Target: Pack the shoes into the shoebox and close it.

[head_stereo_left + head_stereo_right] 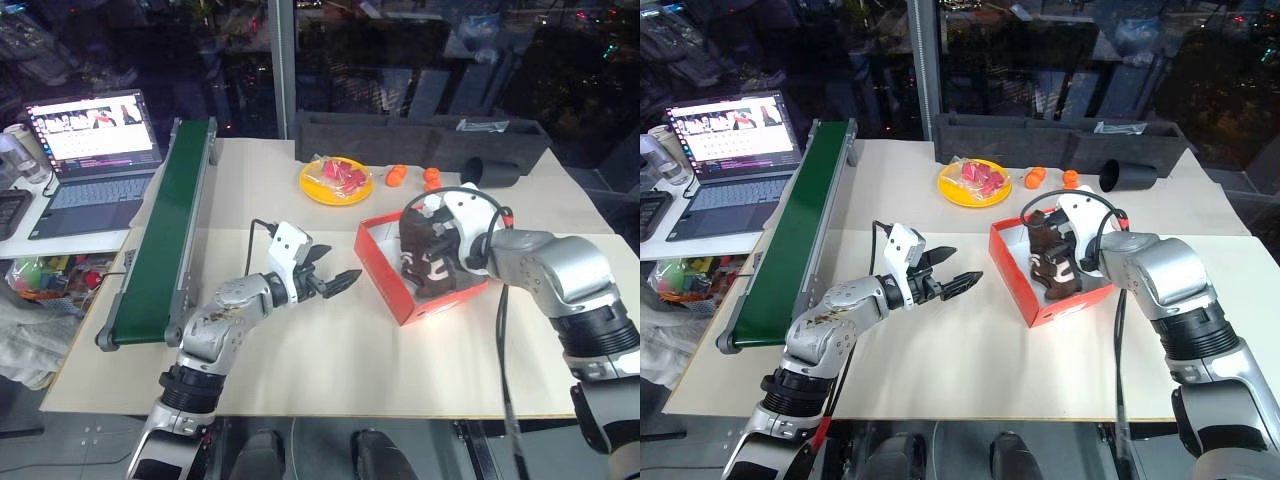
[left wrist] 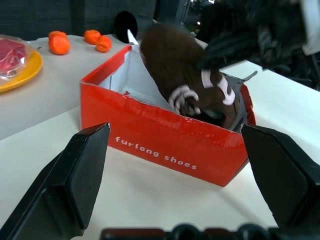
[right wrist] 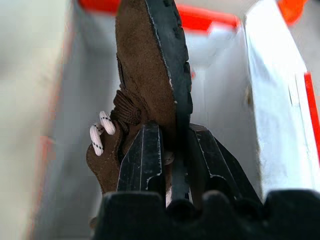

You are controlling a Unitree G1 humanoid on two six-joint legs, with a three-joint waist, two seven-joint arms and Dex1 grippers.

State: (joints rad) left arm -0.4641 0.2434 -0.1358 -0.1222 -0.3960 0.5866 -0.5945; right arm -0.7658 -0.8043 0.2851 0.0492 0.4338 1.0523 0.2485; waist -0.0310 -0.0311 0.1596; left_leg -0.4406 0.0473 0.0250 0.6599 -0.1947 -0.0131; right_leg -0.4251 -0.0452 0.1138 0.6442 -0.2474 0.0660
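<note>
1. Looking through the head cameras, I see the shoebox [image 1: 1052, 270] sitting open on the surface [image 1: 970, 370], toward my right side, with the right gripper [image 1: 437, 248] reaching down into it. It is clamped on a dark-brown shoe [image 1: 1052, 262], held on edge, which I judge lets the shoe slide in along the wall and leave room for its mate. I can't make out a second shoe apart from this one.
2. In the same views, the left gripper [image 1: 948, 272] hangs level just beside the shoebox, jaws spread wide and empty, pointing at its near wall. I judge it is parked there to steady the box or be ready for the lid.
3. From the left wrist, the red wall with its white lettering faces me between the two spread fingers [image 2: 70, 185], the shoe rising above the rim.
4. From the right wrist, the fingers [image 3: 142, 160] pinch the shoe's middle near the laces, toe pointing up toward the box's far end.
</note>
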